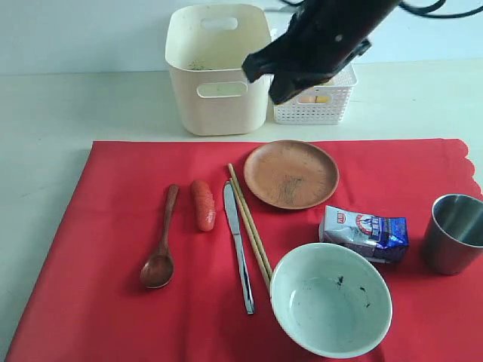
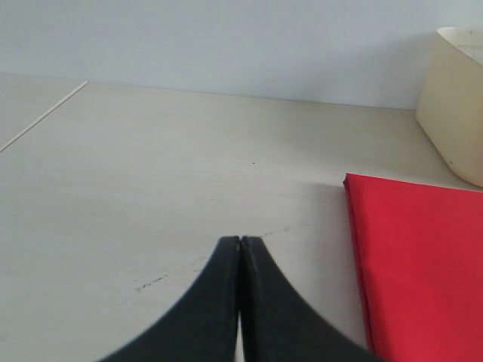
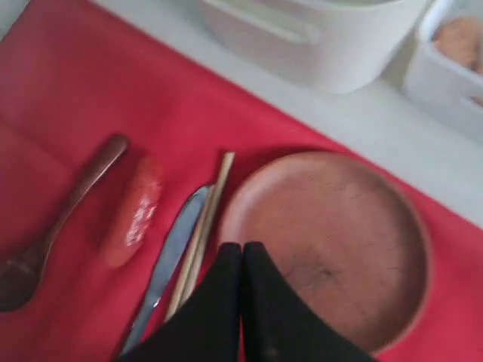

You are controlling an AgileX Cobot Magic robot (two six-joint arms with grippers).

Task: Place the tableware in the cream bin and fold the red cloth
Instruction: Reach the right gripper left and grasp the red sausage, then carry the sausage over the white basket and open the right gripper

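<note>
Closed right gripper point(image 3: 241, 245) above the round brown plate point(image 3: 332, 226)

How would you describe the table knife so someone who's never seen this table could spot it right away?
Find the big red cloth in front of the cream bin; a row of long things lies on its middle. The knife lies between the red sausage and the wooden chopsticks. It is the only shiny steel piece in that row.
</note>
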